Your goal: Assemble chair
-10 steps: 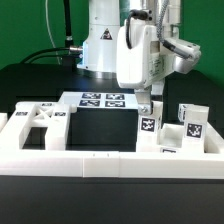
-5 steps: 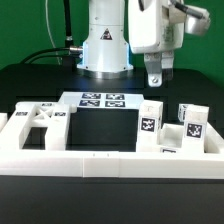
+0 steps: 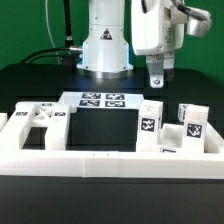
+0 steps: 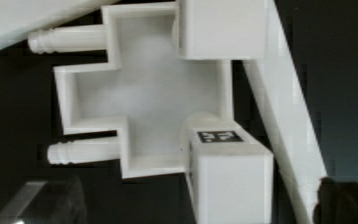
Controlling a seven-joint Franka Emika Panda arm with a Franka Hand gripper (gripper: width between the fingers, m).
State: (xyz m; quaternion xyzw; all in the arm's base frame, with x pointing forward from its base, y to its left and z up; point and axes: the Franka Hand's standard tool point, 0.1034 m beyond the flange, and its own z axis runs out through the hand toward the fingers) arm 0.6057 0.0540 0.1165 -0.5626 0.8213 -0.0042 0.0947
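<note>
We judge the chair to be partly built: two legs already stand joined to the seat, so the step in hand is choosing and fetching the next piece. The gripper point(image 3: 158, 80) hangs high above the exterior view's right side, well clear of everything; its jaws stand fully open and hold nothing. Below it and a little nearer the camera stands a tagged block point(image 3: 148, 120), with a second block point(image 3: 190, 120) further to the exterior view's right and a smaller piece point(image 3: 168, 148) just behind the low border wall point(image 3: 90, 158). The X-braced backrest point(image 3: 38, 122) lies flat at the exterior view's left, well apart from the blocks, and the marker board point(image 3: 103, 100) sits between them toward the robot's base. The wrist view looks straight down on a recessed part with round pegs point(image 4: 131, 110) and a tagged block point(image 4: 229, 170) that touches or overlaps it; we cannot tell which, nor how these match the pieces in the exterior view. The next move, as we read it, calls for bringing the open jaws down squarely over the next loose piece, aligned to its flat faces, closing only once they straddle it. A skewed descent could shift the piece or nudge its neighbours.
</note>
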